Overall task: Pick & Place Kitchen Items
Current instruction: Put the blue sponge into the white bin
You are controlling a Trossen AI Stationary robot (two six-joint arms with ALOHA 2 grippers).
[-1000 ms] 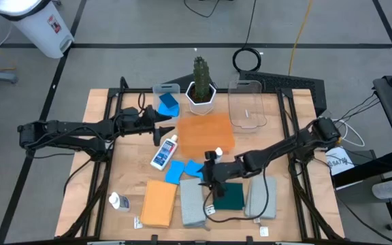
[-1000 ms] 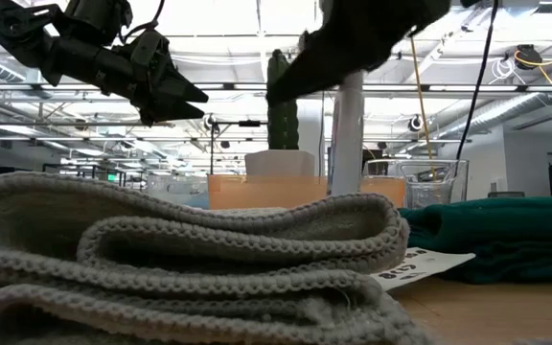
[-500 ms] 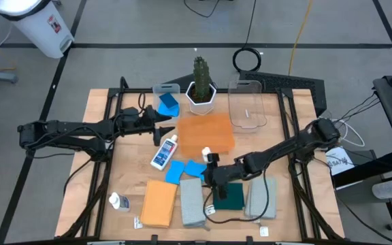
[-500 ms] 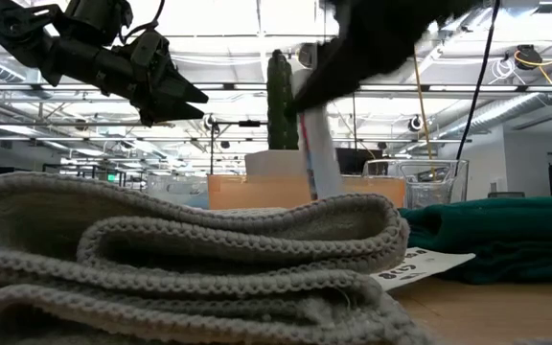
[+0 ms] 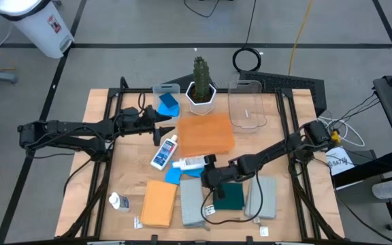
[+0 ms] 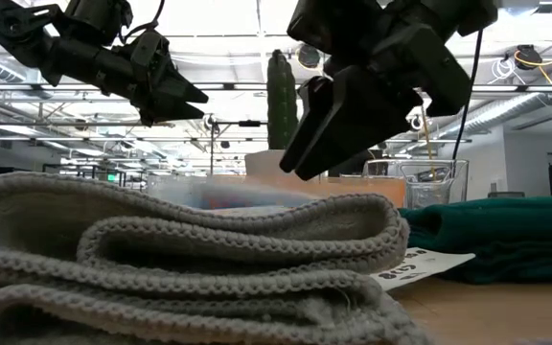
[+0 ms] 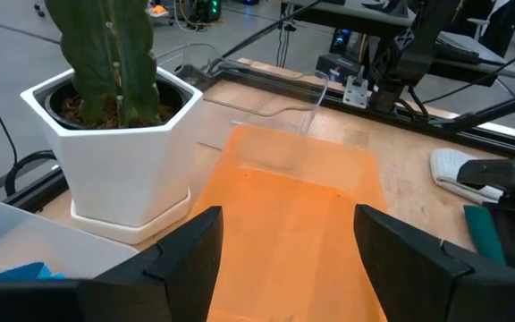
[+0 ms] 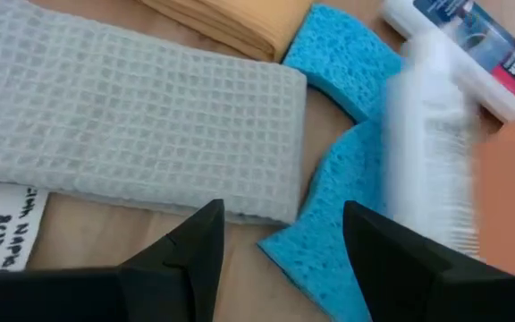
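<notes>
My right gripper (image 5: 206, 171) is open and empty over the blue sponges (image 8: 347, 179) beside a grey cloth (image 8: 132, 125). A white labelled bottle (image 5: 189, 163) lies on its side just ahead of its fingers, across the sponges; it shows blurred in the right wrist view (image 8: 427, 152). My left gripper (image 5: 165, 129) is open and empty, above the left edge of the orange tray (image 7: 302, 206). A second white bottle (image 5: 163, 152) lies left of the tray, and a small one (image 5: 119, 201) lies near the front left. An orange cloth (image 5: 159, 203), a dark green cloth (image 5: 229, 195) and another grey cloth (image 5: 260, 197) lie along the near edge.
A cactus in a white hexagonal pot (image 5: 201, 88) stands at the back centre. A small clear bin holding a blue sponge (image 5: 167, 104) is to its left and a larger clear bin (image 5: 247, 105) to its right. A paper tag (image 6: 420, 264) lies by the green cloth.
My right gripper was open beside the upright white bottle a second ago. It has stayed open. The bottle has tipped toward the table's left and fallen onto its side across the blue sponges. My left arm has kept still.
</notes>
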